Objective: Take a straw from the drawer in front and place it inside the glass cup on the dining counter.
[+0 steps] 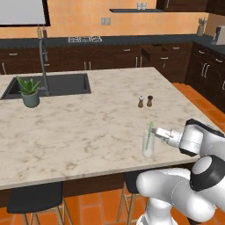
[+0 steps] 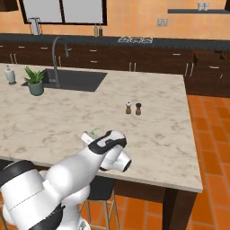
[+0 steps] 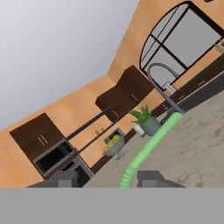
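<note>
The clear glass cup (image 1: 147, 147) stands near the front right edge of the beige marble dining counter (image 1: 88, 127). The light green straw (image 1: 150, 132) leans inside it, its top poking above the rim. My gripper (image 1: 158, 131) reaches in from the right at the straw's upper end. In the hand view the green straw (image 3: 148, 144) rises between my gripper's (image 3: 108, 178) two dark tips, which stand apart, the straw close to the right one. In the right base view the arm covers the cup; a bit of the straw (image 2: 93, 131) shows. The drawer (image 1: 154, 52) hangs open in the far cabinets.
Salt and pepper shakers (image 1: 145, 101) stand behind the cup. A potted plant (image 1: 29, 91) sits beside the sink (image 1: 52, 84) and faucet (image 1: 43, 66) at the counter's far left. Stools (image 1: 35, 197) are tucked under the near edge.
</note>
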